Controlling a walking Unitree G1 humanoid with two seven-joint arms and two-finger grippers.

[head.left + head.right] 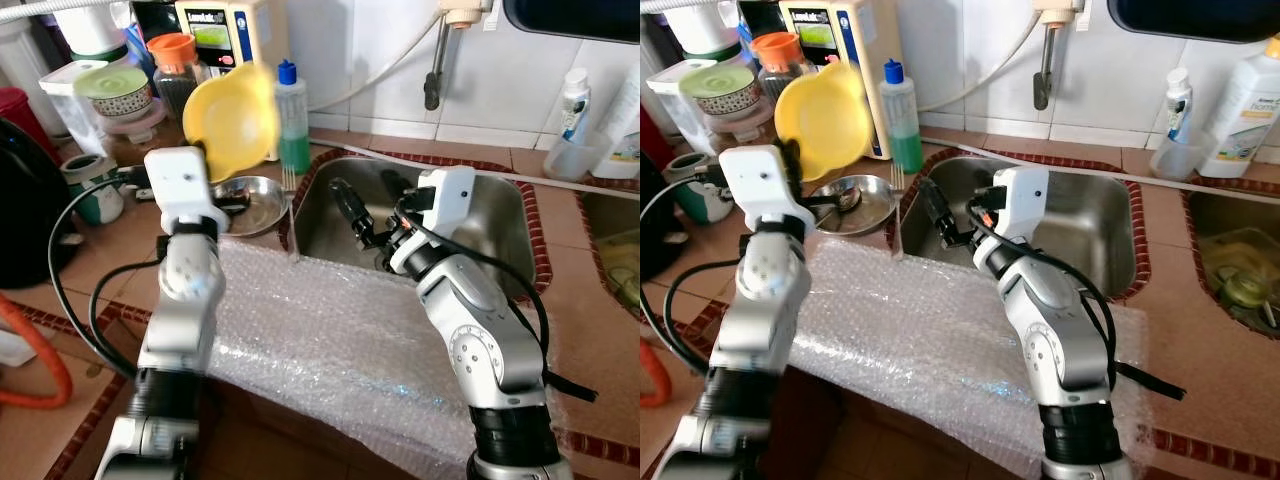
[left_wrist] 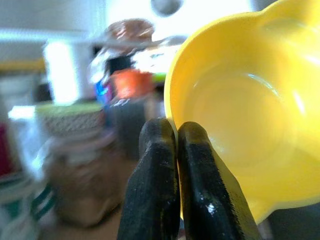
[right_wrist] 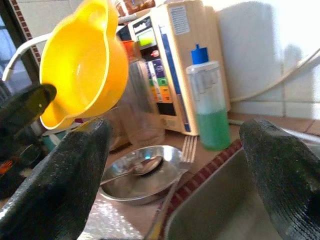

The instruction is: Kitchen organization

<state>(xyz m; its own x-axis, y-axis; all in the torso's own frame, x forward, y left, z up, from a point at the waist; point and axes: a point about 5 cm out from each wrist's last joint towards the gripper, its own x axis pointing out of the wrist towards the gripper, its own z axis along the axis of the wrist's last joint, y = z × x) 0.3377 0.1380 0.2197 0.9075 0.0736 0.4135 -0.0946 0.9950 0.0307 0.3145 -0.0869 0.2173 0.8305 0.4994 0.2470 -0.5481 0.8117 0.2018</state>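
Currently the left gripper [image 2: 175, 150] holds a yellow bowl [image 1: 232, 120] by its rim, jaws closed tight on the edge, with the bowl raised and tilted above the counter [image 1: 110, 260] in front of a cream-coloured wall appliance [image 1: 232, 30]. Below the bowl, a steel dish [image 1: 255, 195] with a spoon [image 3: 135, 167] in it rests on the counter, just beside the left edge of the steel sink [image 1: 490, 215]. A fork [image 3: 186, 147] lies between the dish and the sink rim. A bottle of green liquid with a blue cap [image 1: 292, 120] stands behind the dish. The right gripper [image 1: 362, 215] hangs over the sink basin, jaws wide apart and holding nothing. Bubble wrap [image 1: 330, 330] covers the counter's front edge beneath both arms.
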